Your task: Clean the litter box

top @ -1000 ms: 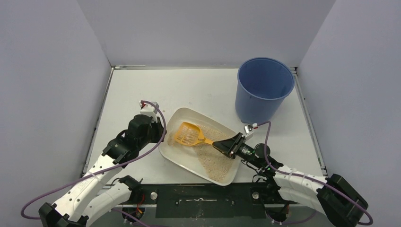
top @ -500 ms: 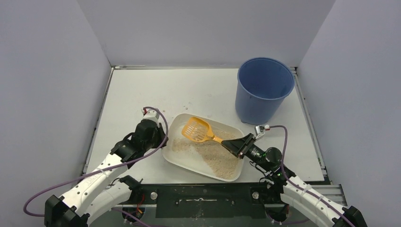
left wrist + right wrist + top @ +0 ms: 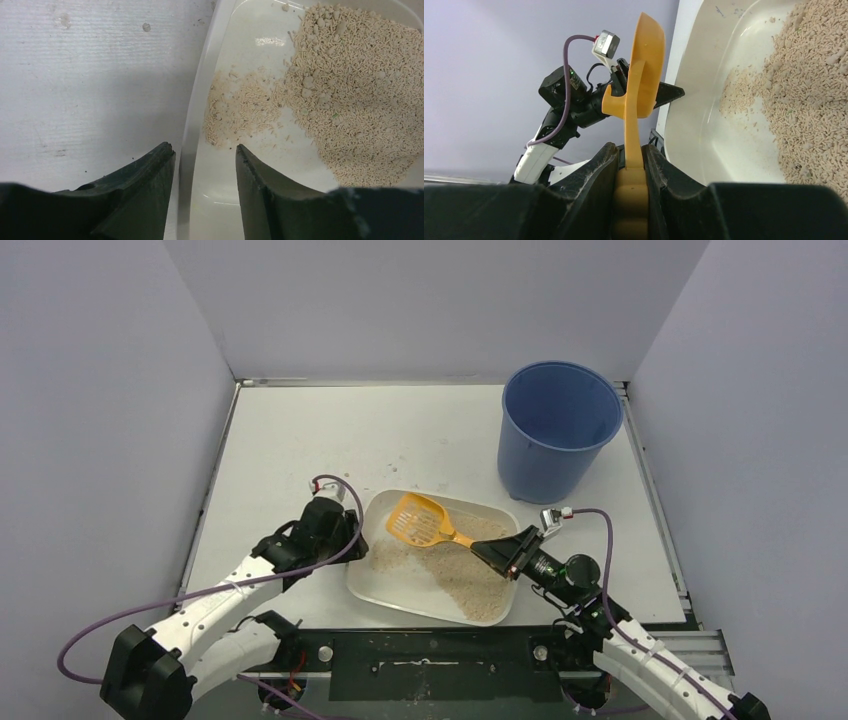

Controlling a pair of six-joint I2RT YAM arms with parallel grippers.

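The litter box, a shallow off-white tray, lies near the table's front edge with beige litter heaped toward its right side. My left gripper is at the tray's left rim. In the left wrist view the left gripper is open, its jaws astride the litter box rim with a gap on each side. My right gripper is shut on the handle of an orange slotted scoop, whose head hangs over the tray's far left part. In the right wrist view the right gripper pinches the scoop beside the litter box.
A tall blue bucket stands at the back right, just beyond the tray's far right corner. Stray litter grains lie on the white table behind the tray. Grey walls close in both sides and the back.
The tray has swung round and settled more square to the front edge. My left gripper came down at its left rim and has opened. The right gripper with the scoop shifted slightly right.
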